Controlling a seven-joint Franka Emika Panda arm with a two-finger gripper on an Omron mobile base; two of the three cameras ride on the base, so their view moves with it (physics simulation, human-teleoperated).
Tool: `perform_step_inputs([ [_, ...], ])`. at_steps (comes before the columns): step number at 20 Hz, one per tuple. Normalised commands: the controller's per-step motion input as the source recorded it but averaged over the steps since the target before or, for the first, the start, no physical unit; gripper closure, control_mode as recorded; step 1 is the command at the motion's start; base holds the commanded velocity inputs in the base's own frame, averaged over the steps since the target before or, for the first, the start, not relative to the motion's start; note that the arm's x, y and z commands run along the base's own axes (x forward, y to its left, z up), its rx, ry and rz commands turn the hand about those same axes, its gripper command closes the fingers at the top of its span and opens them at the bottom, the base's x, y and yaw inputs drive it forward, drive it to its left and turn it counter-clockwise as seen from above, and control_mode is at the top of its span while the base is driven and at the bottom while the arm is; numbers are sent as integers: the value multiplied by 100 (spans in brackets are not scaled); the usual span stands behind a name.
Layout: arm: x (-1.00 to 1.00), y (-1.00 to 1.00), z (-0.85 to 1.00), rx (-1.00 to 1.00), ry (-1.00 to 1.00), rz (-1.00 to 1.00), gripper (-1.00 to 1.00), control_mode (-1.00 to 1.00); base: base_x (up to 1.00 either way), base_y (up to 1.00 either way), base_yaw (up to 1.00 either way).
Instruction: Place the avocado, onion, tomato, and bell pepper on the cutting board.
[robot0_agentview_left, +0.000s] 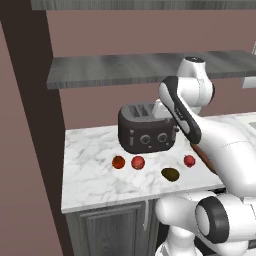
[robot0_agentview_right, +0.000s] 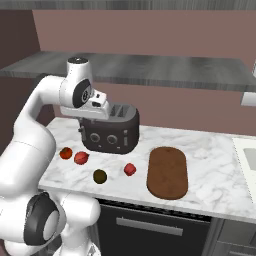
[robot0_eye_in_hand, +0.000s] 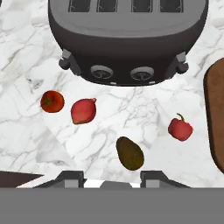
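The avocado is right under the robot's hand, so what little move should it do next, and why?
Probably lower the gripper straight down over the avocado. The hand view shows the avocado lying on the counter just ahead of the fingertips, nothing held between them, and the cutting board bare. The tomato, onion and bell pepper lie farther off.

No legible text, label, brand, number or sign appears on any surface. The dark grey four-slot toaster (robot0_eye_in_hand: 127, 41), directly ahead of the gripper (robot0_eye_in_hand: 112, 177), carries two round front dials with no readable markings. The flat reddish-brown oval wooden cutting board (robot0_agentview_right: 167, 171) and the white marble counter (robot0_agentview_left: 95, 175) bear only grain and veining.
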Motion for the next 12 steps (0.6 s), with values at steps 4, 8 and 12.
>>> perform_step_inputs([
  [4,-17,0,0,0,-2,0,-100,-100,0,0,0],
  [8,-40,0,-11,0,-1,0,-100,-100,0,0,0],
  [12,-41,0,-22,0,0,0,-100,-100,0,0,0],
])
